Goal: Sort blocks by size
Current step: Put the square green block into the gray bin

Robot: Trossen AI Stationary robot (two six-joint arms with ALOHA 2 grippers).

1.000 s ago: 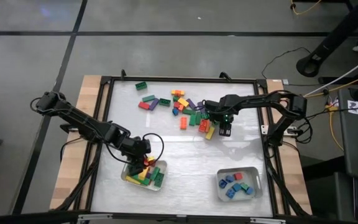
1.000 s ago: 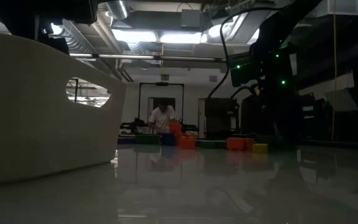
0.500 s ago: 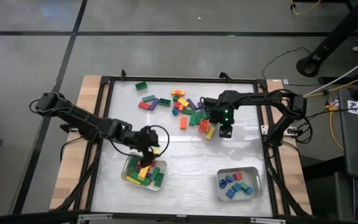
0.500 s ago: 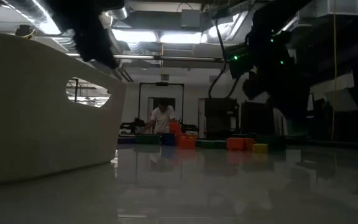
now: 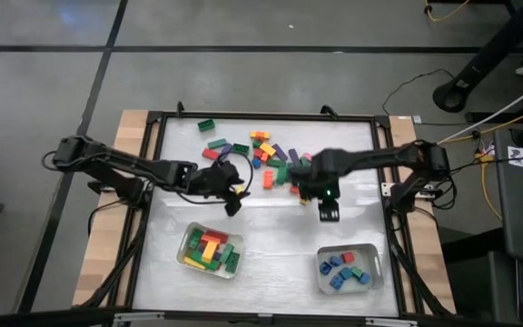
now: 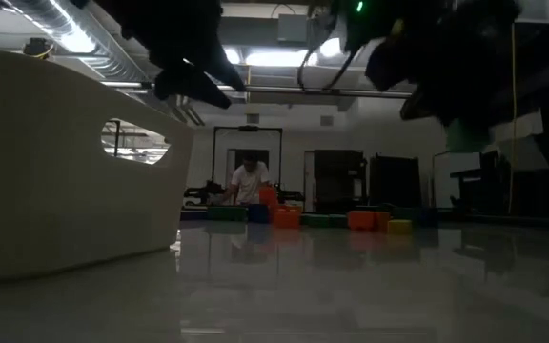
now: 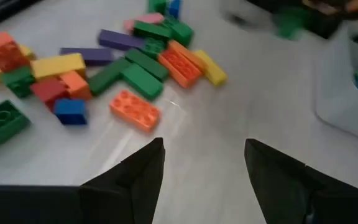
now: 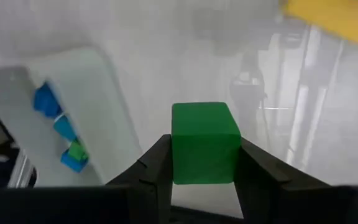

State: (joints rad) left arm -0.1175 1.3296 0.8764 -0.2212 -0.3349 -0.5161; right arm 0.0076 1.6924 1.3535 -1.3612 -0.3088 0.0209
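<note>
Loose blocks [image 5: 266, 162] of many colours lie in a pile at the table's far middle and also show in the left wrist view [image 7: 135, 74]. My left gripper [image 5: 233, 201] [image 7: 204, 163] hovers open near the pile's near left side, with nothing between its fingers. My right gripper [image 5: 329, 213] [image 8: 205, 163] hangs over bare table on the near side of the pile, shut on a small green block [image 8: 205, 142]. The left tray [image 5: 211, 252] holds long blocks. The right tray [image 5: 348, 270] holds small, mostly blue ones. My right gripper pinches the small green block by two opposite sides [image 8: 178, 155] between its two fingers. The fingers come from above, pointing steeply down. The block is lifted clear of the table, and its top face shows between the fingers.
A black frame [image 5: 152, 182] runs round the white table top. Bare table lies between the pile and the two trays. In the low view the left tray's pale wall [image 6: 65, 162] fills the left side. A person [image 6: 248, 181] stands in the room far behind the table.
My left gripper has risen out of the left tray and gone toward the far edge and to the right, up to the pile, tipping toward level. My right gripper has risen from the pile and come toward the near edge.
</note>
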